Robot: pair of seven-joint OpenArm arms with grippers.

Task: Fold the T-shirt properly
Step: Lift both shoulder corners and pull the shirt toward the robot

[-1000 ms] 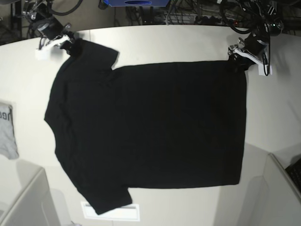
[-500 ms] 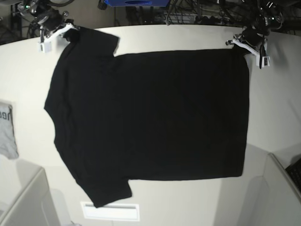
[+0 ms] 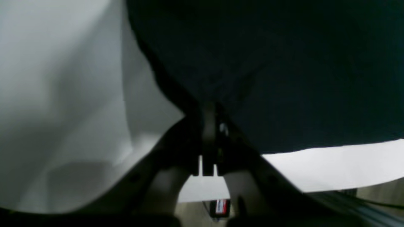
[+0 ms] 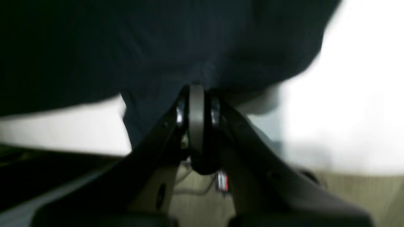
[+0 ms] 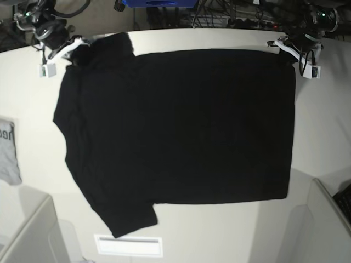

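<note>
Since a second ago: far edge of T-shirt (image 5: 175, 126) dragged back, sleeve swung up. Base view: spread plain-side-up across bench (image 5: 323, 137). Left wrist: left gripper (image 3: 208, 138) jaws clamped on hem corner. Right wrist: right gripper (image 4: 196, 104) jaws pinching bunched sleeve. Risk: uneven pulling, skewing or wrinkling cloth; thin pinch slipping.

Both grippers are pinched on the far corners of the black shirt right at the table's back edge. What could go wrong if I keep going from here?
1. The left gripper and right gripper each pinch only a thin bit of the large black cloth T-shirt; a corner may slip out.
2. Both grips sit near the far rim of the white table, so further pulling could drag cloth over it.
3. The near sleeve lies splayed and may bunch under a fold.
</note>
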